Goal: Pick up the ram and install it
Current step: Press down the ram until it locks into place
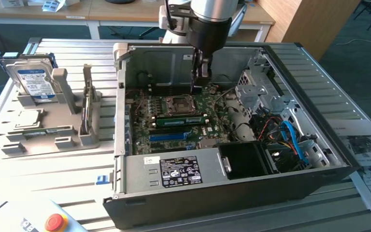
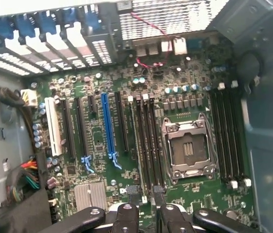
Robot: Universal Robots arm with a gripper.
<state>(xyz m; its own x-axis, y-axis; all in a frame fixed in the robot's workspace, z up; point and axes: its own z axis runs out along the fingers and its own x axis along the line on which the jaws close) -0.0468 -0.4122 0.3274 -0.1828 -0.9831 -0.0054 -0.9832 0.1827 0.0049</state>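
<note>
The ram point(image 1: 181, 119) is a long green stick lying along a memory slot on the motherboard point(image 1: 172, 130), just in front of the processor socket point(image 1: 176, 103) inside the open computer case point(image 1: 237, 183). My gripper point(image 1: 199, 86) hangs inside the case near its back wall, above and behind the socket and clear of the ram. In the wrist view my gripper point(image 2: 147, 216) is open. Its two dark fingers point(image 2: 126, 214) stand apart with nothing between them, over the row of dark memory slots point(image 2: 148, 141) beside the socket point(image 2: 187, 148).
A grey fixture point(image 1: 50, 137) at the exterior view's left carries a hard drive point(image 1: 33, 82), a square silver chip point(image 1: 27, 118) and a thin upright piece point(image 1: 87, 101). Drive cage point(image 1: 263, 92), cables point(image 1: 292, 140) and power supply point(image 1: 185, 171) crowd the case. A red button point(image 1: 55, 222) sits in front.
</note>
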